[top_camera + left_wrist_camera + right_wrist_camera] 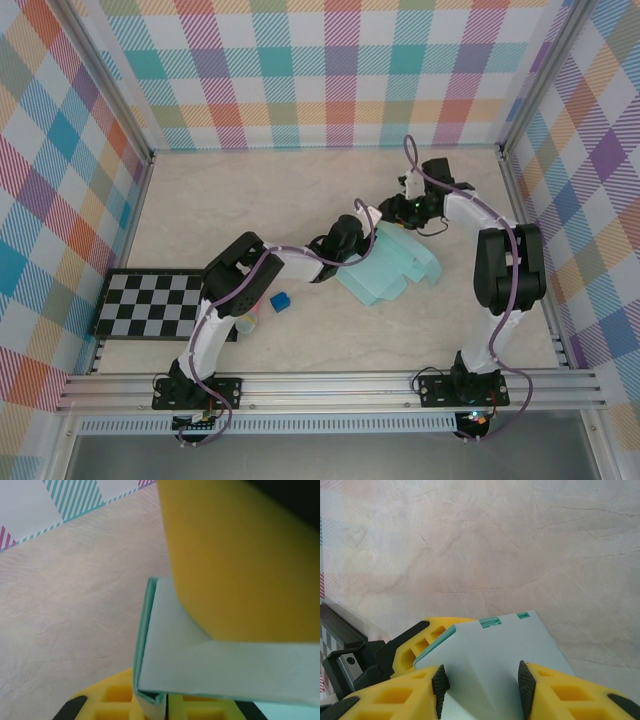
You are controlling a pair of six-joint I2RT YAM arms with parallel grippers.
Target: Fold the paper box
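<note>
Fingers of our left gripper (167, 672) pinch a folded edge of the paper box (385, 268). Our right gripper (482, 685) brackets it half-spread; whether it squeezes, we cannot tell. A blue cube (280, 301) sits nearby.

A blurred right finger seemingly hides much of the paper box (225, 665).

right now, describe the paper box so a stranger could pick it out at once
On the marble-look table, look just right of centre. The paper box is the pale mint card sheet there, partly folded, far larger and lighter than the small dark blue cube to its left.
</note>
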